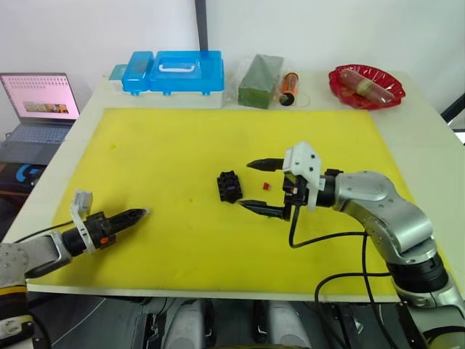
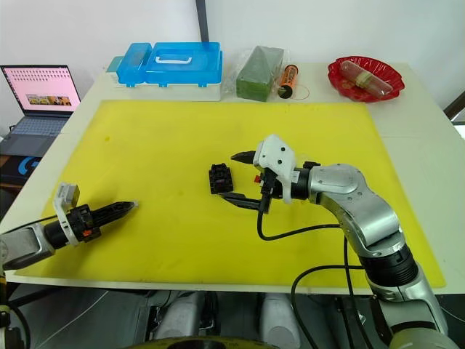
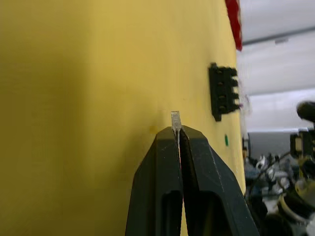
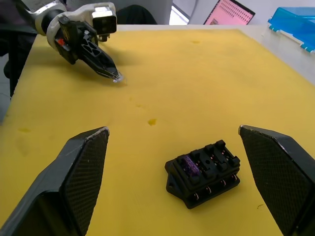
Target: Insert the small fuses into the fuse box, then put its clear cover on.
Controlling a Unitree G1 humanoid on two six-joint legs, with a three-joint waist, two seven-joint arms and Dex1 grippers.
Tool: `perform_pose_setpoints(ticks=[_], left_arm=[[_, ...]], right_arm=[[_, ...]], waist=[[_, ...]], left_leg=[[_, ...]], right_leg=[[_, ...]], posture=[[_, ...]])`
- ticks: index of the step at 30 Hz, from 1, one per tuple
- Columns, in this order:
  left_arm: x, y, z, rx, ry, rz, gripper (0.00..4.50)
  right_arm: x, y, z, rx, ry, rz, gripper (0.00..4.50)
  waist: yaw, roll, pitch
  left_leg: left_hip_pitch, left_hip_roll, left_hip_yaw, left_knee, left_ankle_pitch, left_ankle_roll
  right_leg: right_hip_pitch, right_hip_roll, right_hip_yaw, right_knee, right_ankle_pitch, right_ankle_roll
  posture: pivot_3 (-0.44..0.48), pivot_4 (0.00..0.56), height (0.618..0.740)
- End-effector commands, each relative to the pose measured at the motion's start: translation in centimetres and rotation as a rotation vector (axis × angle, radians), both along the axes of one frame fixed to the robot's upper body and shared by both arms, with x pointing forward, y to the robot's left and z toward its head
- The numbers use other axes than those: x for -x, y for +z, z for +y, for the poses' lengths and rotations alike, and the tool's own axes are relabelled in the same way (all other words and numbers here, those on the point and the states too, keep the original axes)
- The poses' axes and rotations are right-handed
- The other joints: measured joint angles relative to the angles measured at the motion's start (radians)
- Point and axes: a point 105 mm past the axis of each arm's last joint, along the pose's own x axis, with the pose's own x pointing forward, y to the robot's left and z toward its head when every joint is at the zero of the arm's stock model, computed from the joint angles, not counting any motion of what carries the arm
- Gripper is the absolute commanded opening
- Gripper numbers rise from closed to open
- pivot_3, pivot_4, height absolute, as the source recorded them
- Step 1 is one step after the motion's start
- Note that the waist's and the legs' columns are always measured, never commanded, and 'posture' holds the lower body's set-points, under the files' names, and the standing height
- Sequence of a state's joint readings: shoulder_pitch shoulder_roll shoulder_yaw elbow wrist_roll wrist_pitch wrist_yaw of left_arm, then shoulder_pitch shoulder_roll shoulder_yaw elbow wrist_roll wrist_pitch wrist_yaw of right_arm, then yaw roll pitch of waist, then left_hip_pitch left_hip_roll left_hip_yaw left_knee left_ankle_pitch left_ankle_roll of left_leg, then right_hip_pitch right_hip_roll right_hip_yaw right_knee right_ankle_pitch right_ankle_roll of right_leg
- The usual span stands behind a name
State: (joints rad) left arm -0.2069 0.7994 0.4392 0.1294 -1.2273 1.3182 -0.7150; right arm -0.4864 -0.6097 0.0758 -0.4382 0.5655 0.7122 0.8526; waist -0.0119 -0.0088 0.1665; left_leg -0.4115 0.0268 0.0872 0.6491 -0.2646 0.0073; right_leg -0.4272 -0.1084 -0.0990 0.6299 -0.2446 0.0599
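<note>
The black fuse box (image 1: 229, 187) lies on the yellow mat (image 1: 182, 138) near its middle, with a pinkish fuse (image 4: 189, 165) seated in one slot. A red fuse (image 1: 266, 185) lies loose just right of the box. My right gripper (image 1: 253, 185) hangs open close to the box's right side, one finger on each side of the red fuse. A green fuse (image 3: 226, 140) lies on the mat nearer me than the box. Near the mat's front left, my left gripper (image 1: 139, 213) is shut on a tiny pale grey fuse (image 3: 175, 119) sticking out past its tips. The clear cover is out of view.
Along the table's back edge stand a big blue plastic case (image 1: 174, 71), a green block in a bag (image 1: 258, 80), an orange tube (image 1: 289, 89) and a red bowl (image 1: 365, 85). A laptop (image 1: 40, 102) sits off the table's left side.
</note>
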Motion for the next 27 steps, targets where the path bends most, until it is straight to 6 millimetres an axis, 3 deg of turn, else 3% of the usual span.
perform_pose_setpoints(ticks=[1, 6, 9, 12, 15, 20, 22, 25, 27], left_arm=[[0.0, 5.5, -3.2, -0.087, -0.223, -0.322, 0.02], [-1.5, 8.0, -7.6, -0.27, -0.386, -0.649, 0.02], [-2.2, 8.5, -9.8, -0.37, -0.47, -0.833, 0.0], [-2.7, 7.8, -11.6, -0.479, -0.596, -1.052, 0.0], [-3.2, 7.9, -12.4, -0.475, -0.592, -1.149, 0.0], [-3.5, 8.4, -13.8, -0.468, -0.592, -1.301, 0.0], [-3.5, 8.4, -14.1, -0.471, -0.607, -1.33, 0.0], [-3.5, 8.2, -14.4, -0.48, -0.622, -1.366, 0.0], [-3.5, 8.1, -14.4, -0.479, -0.627, -1.377, 0.0]], right_arm=[[0.3, 3.1, -0.3, -0.091, 0.022, 0.013, 4.5], [0.2, 3.4, -0.9, -0.038, 0.028, 0.03, 4.5], [-0.1, 3.0, -1.1, -0.004, 0.019, 0.009, 3.95], [-0.5, 2.2, -0.7, 0.073, -0.005, -0.086, 2.99], [-0.5, 2.3, -0.4, 0.062, 0.004, -0.109, 2.99], [-0.3, 2.3, 0.0, 0.1, 0.008, -0.189, 1.88], [-0.1, 2.3, 0.2, 0.105, 0.022, -0.203, 1.88], [0.1, 2.2, 0.5, 0.112, 0.042, -0.221, 1.36], [0.1, 2.1, 0.6, 0.119, 0.045, -0.232, 0.74]], waist=[[0.005, -0.001, 0.001], [0.001, 0.0, 0.001], [0.001, -0.001, 0.001], [-0.001, 0.0, 0.001], [0.001, -0.001, 0.002], [0.004, -0.002, 0.002], [0.004, -0.002, 0.002], [0.004, -0.002, 0.002], [0.004, -0.002, 0.002]], left_leg=[[-0.001, 0.0, -0.001, 0.001, 0.0, -0.001], [0.0, -0.003, 0.002, -0.001, -0.003, 0.001], [-0.003, -0.002, 0.002, -0.001, -0.002, 0.004], [-0.004, -0.001, 0.005, -0.001, 0.0, 0.002], [-0.004, 0.003, 0.008, 0.001, 0.0, 0.003], [-0.004, 0.005, 0.006, 0.005, -0.001, 0.005], [-0.004, 0.006, 0.006, 0.008, -0.001, 0.005], [-0.004, 0.006, 0.005, 0.01, -0.001, 0.005], [-0.004, 0.006, 0.004, 0.011, -0.001, 0.005]], right_leg=[[-0.003, -0.001, -0.001, -0.001, 0.0, -0.001], [0.002, -0.004, -0.002, -0.006, 0.001, -0.002], [0.0, -0.003, -0.003, -0.006, 0.001, -0.001], [0.0, 0.0, -0.006, -0.007, 0.003, 0.003], [0.0, 0.008, -0.006, -0.007, 0.004, 0.005], [0.0, 0.011, -0.006, -0.003, 0.004, 0.005], [0.0, 0.011, -0.006, 0.0, 0.004, 0.005], [0.001, 0.011, -0.006, 0.0, 0.004, 0.006], [0.001, 0.011, -0.007, 0.001, 0.004, 0.006]], posture=[[0.0, 0.15, 0.74], [0.0, 0.15, 0.74], [0.0, 0.15, 0.74], [0.0, 0.15, 0.74], [0.0, 0.15, 0.74], [0.0, 0.15, 0.74], [0.0, 0.15, 0.74], [0.0, 0.15, 0.74], [0.0, 0.15, 0.74]])
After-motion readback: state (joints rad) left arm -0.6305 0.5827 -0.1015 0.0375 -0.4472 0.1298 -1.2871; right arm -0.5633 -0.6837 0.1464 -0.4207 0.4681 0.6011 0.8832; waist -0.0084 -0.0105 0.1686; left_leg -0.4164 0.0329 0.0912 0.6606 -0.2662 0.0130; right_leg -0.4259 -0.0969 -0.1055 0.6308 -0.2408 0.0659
